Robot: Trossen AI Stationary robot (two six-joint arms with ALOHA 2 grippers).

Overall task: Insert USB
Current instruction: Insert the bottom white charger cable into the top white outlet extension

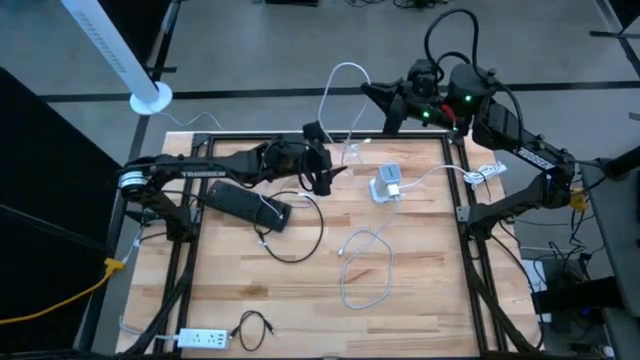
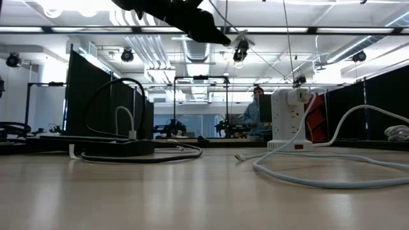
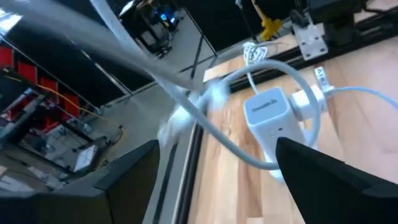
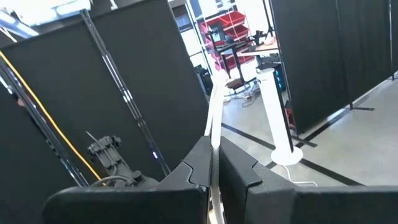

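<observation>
The right end effector [image 4: 213, 167] had its two dark fingers [image 4: 186, 171] pinched tight on a thin white cable [image 4: 215, 109] running straight up between them. Behind it stood black partition panels [image 4: 74, 93], a white post [image 4: 275, 118] on a round base, and red shelving [image 4: 225, 25].

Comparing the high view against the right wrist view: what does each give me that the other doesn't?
Only the high view shows the left gripper open above the table, the white charger block on the wood, the black power strip and the loose white cable on the table.

Only the right wrist view shows the right gripper's fingers shut on the white cable close up, and red bins in the room.

Both show the right gripper raised past the table's far edge, that cable and the white pole.
</observation>
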